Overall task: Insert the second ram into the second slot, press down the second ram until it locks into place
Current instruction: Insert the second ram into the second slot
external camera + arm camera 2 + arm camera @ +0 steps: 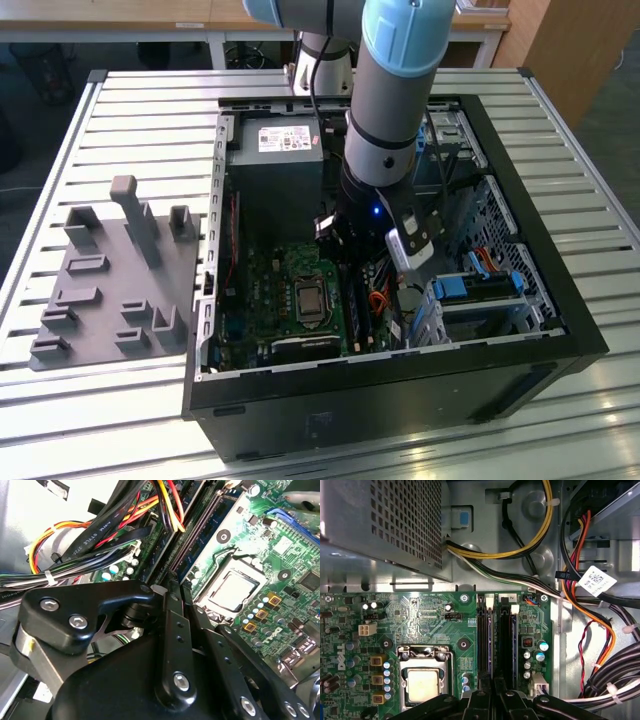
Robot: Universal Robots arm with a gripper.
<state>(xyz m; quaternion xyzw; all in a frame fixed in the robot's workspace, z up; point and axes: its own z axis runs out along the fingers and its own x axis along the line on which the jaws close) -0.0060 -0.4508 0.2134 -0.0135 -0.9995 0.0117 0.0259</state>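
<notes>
— Reaching down into the case, is the arm hanging over the board?
— It is. The gripper is sitting low above the slots, beside the socket.
— How are its fingers standing?
— They are lying pressed together, side by side, in both wrist views.
— Where is the ram sitting?
— It is standing on edge in a slot, running straight out from under the fingertips. Whether they are touching it is not showing.
— Is anything lying nearby?
— Another stick is standing in a neighbouring slot, and cables are bunching along the case wall. A grey tray is resting outside, on the exterior view's left.
</notes>
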